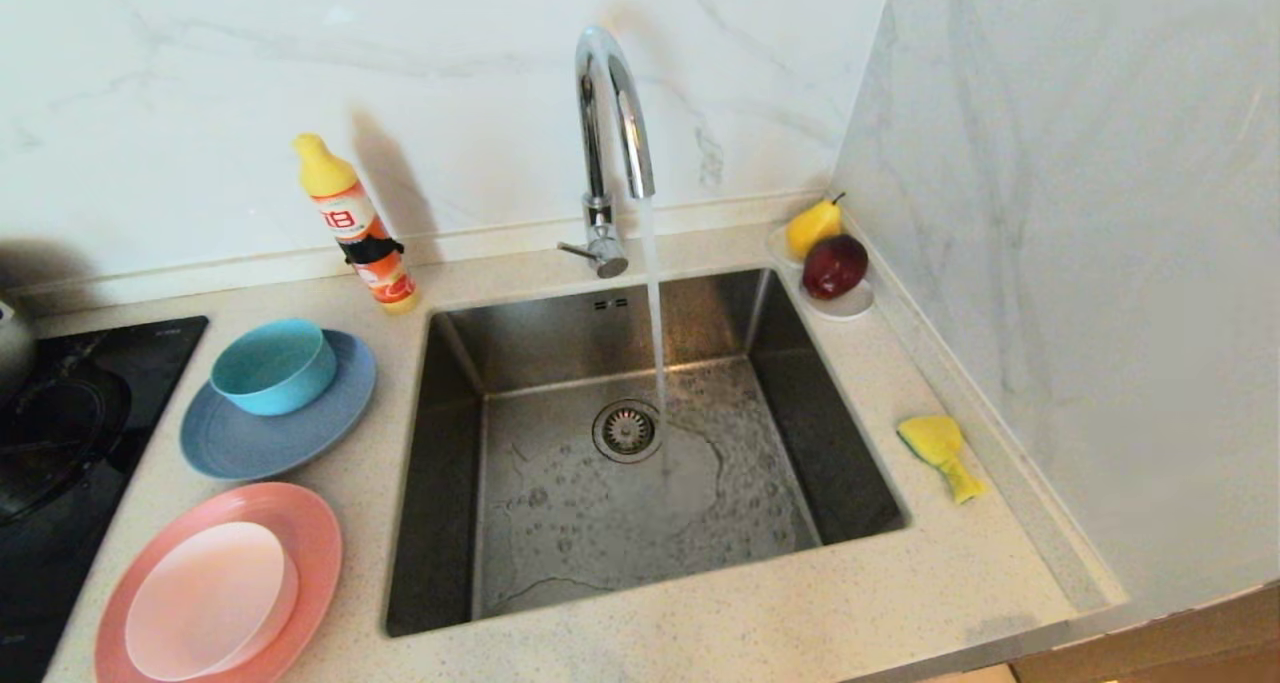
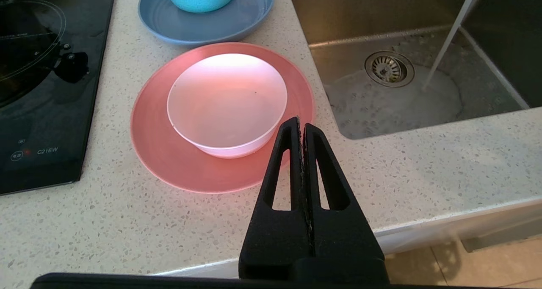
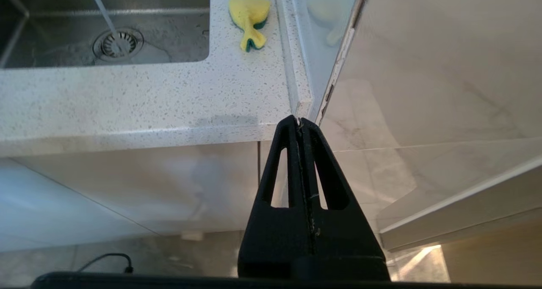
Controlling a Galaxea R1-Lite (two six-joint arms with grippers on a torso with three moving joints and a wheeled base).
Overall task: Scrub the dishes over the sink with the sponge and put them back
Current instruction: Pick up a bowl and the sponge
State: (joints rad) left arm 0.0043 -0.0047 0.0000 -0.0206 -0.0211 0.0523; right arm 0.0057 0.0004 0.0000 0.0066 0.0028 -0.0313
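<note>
Left of the steel sink (image 1: pixel 450 463) a pale pink bowl (image 1: pixel 210 598) sits in a salmon-pink plate (image 1: pixel 310 538). Behind them a teal bowl (image 1: pixel 272 365) rests on a grey-blue plate (image 1: pixel 240 443). The yellow sponge (image 1: pixel 940 448) with its green side lies on the counter right of the sink, by the wall. Water runs from the chrome tap (image 1: pixel 610 113) into the basin. My left gripper (image 2: pixel 300 122) is shut and empty, held short of the counter's front edge near the pink plate (image 2: pixel 161 153). My right gripper (image 3: pixel 299 120) is shut and empty, above counter height near the front right corner, well short of the sponge (image 3: pixel 249 16). Neither gripper shows in the head view.
A dish-soap bottle (image 1: pixel 355 225) stands behind the blue plate. A white saucer (image 1: pixel 850 305) with a yellow pear (image 1: pixel 812 225) and a dark red fruit (image 1: pixel 835 265) sits in the back right corner. A black hob (image 1: pixel 70 433) lies at the far left. The marble wall (image 1: pixel 1080 263) bounds the counter's right side.
</note>
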